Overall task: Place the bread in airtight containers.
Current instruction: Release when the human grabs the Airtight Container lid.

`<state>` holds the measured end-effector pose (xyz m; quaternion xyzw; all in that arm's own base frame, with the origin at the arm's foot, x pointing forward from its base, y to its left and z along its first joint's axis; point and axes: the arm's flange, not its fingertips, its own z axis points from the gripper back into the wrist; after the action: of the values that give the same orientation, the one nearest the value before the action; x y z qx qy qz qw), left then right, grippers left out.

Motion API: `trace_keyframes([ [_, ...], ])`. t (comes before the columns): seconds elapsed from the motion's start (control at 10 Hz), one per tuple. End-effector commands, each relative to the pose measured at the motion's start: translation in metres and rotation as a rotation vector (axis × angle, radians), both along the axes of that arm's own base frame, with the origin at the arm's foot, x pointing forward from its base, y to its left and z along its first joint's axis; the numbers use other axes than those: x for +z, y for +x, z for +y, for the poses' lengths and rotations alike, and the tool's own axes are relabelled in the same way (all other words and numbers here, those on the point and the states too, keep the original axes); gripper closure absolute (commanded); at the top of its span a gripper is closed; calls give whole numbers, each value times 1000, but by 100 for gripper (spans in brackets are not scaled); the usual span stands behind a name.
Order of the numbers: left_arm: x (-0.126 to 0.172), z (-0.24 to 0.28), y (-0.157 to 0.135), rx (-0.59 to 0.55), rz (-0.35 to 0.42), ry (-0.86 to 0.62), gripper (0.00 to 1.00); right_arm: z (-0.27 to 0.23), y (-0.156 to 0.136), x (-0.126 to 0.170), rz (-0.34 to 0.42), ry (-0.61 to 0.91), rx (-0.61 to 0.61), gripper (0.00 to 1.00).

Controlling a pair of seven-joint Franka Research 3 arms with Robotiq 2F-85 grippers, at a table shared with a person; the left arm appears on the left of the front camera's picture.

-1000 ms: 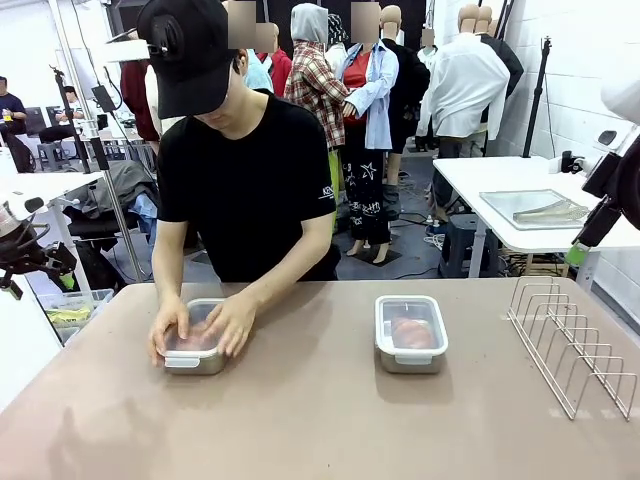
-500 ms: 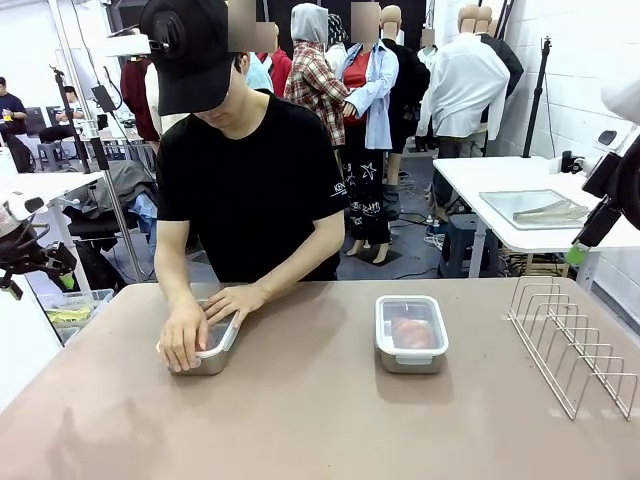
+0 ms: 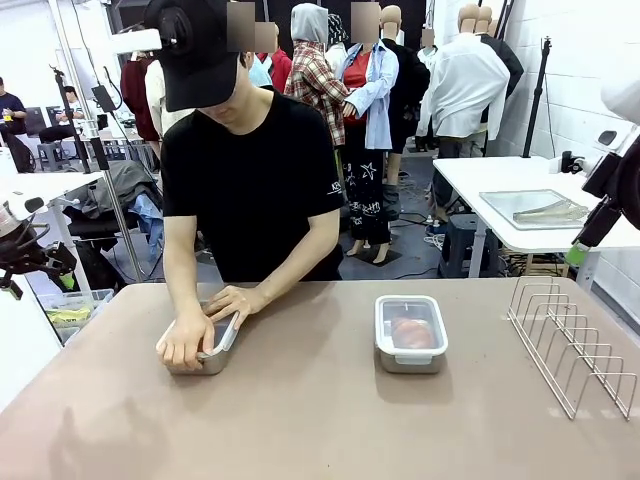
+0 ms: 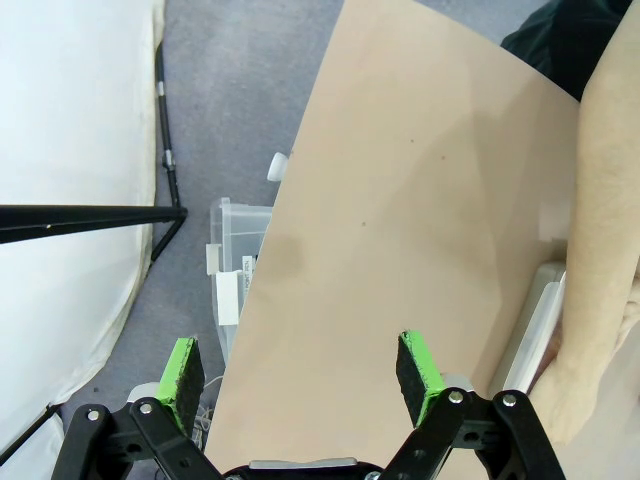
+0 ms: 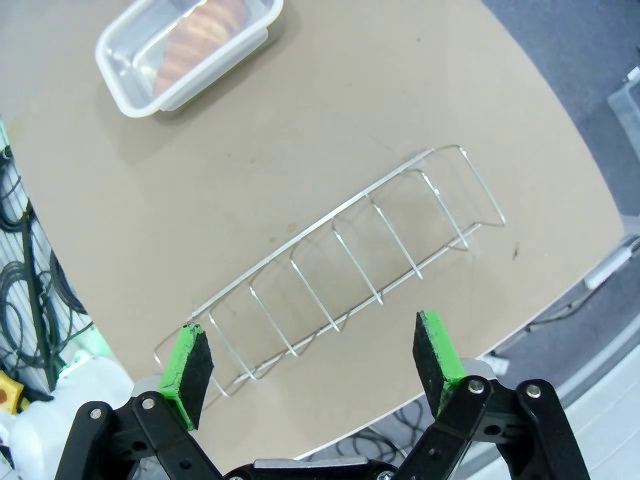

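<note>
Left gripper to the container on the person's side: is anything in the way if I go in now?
Yes. Both of the person's hands lie on that container, pressing its lid. The left gripper hangs open above the table's edge, off to the side.

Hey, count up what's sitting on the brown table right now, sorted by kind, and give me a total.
Steel containers with clip lids: 2, one under the person's hands, one standing alone
Wire racks: 1
Bread visible: 1, inside the lone container
Total: 4
</note>
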<state>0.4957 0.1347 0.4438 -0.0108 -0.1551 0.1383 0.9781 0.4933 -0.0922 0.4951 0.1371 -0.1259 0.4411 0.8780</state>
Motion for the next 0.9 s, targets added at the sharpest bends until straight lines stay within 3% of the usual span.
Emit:
trace_keyframes([
  [0.0,1,2,-1,3,-1,2,0,-2,4,1,7,-5,19,0],
  [0.8,1,2,-1,3,-1,2,0,-2,4,1,7,-5,19,0],
])
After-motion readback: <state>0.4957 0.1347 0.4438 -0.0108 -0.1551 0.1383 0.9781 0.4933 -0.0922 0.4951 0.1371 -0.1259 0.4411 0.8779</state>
